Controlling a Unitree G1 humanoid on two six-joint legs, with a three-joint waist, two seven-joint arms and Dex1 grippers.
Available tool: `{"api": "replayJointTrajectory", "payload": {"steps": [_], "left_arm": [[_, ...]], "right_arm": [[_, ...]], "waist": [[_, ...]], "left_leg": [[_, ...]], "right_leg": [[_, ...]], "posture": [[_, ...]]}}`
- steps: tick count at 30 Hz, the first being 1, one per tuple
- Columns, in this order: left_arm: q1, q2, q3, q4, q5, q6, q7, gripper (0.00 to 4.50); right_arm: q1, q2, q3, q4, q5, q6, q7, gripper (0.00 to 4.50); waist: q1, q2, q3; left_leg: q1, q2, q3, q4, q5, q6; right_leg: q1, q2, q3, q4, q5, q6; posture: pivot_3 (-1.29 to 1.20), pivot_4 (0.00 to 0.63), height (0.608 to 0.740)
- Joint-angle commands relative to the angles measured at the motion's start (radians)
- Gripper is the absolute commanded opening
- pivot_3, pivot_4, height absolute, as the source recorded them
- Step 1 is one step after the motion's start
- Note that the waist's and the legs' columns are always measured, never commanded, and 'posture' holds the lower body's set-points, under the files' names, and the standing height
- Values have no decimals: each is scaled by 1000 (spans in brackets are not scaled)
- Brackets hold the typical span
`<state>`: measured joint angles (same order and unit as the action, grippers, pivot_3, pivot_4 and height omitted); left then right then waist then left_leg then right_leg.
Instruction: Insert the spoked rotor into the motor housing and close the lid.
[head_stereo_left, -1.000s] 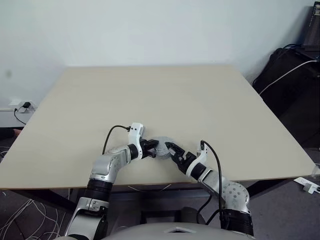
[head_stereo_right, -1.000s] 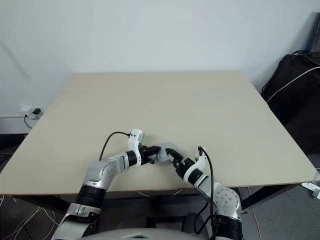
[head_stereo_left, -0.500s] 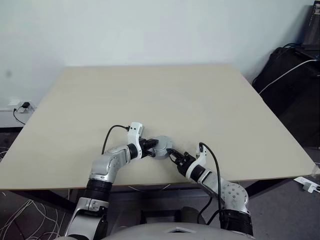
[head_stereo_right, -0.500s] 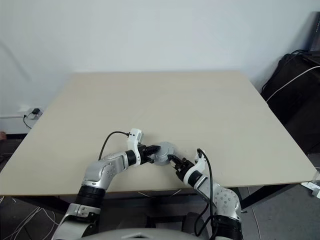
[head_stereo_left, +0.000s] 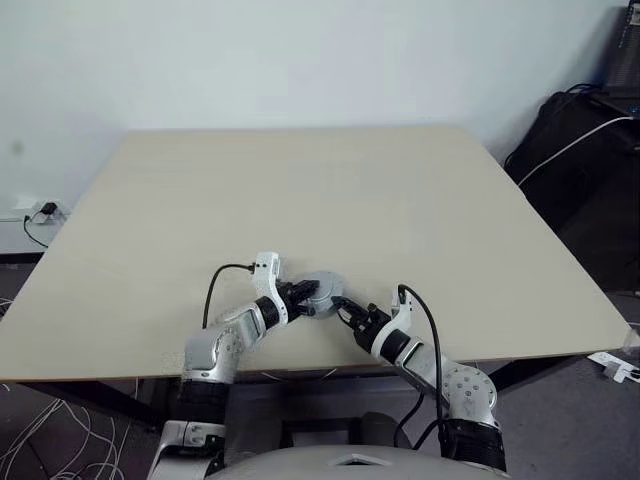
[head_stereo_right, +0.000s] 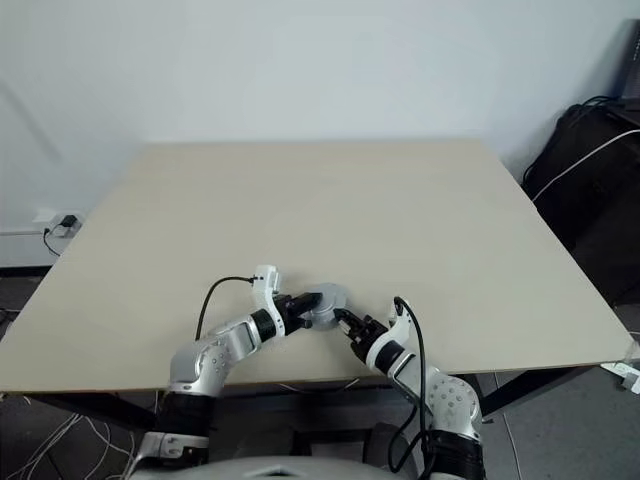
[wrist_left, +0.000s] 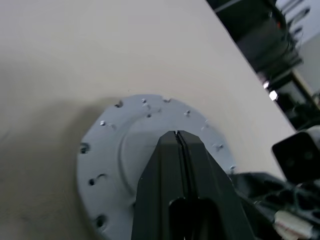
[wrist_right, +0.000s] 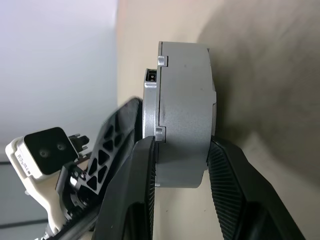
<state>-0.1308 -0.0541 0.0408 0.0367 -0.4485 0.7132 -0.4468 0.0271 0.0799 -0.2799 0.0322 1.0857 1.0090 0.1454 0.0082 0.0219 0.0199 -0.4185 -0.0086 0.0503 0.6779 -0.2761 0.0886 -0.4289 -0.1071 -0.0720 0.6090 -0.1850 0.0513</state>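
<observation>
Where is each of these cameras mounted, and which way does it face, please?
Left eye and right eye views: on the head, looking forward and down over the table; both arms meet at the grey motor housing.
Left wrist view: on the left wrist, looking along the shut left gripper, which presses on the lid.
Right wrist view: on the right wrist, looking along the right gripper, whose fingers clamp the housing edge-on; the left gripper sits behind.
Shared: all views show the housing, and the wrist views each show the other gripper.
</observation>
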Motion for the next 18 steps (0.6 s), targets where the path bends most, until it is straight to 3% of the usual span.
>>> {"api": "replayJointTrajectory", "payload": {"steps": [1, 8, 18], "left_arm": [[31, -53, 111, -132, -110, -29, 71, 0], [190, -141, 255, -244, -381, 5, 208, 0], [375, -160, 172, -267, -682, 80, 238, 0]], "right_arm": [[-5, 60, 2, -65, 68, -13, 14, 1196], [2, 59, -23, -86, 128, -39, 6, 1196], [1, 45, -13, -177, 282, -56, -24, 1196]], "waist": [[1, -1, 1], [7, -4, 4], [6, -3, 8]], "left_leg": [[0, 0, 0, 0, 0, 0], [-1, -1, 0, 0, -3, 0], [0, -1, 3, 3, -4, 1]], "right_leg": [[0, 0, 0, 0, 0, 0], [0, 0, 0, -1, -1, -1], [1, 5, -1, -1, -2, 3]], "posture": [[0, 0, 740], [0, 0, 740], [0, 0, 740]]}}
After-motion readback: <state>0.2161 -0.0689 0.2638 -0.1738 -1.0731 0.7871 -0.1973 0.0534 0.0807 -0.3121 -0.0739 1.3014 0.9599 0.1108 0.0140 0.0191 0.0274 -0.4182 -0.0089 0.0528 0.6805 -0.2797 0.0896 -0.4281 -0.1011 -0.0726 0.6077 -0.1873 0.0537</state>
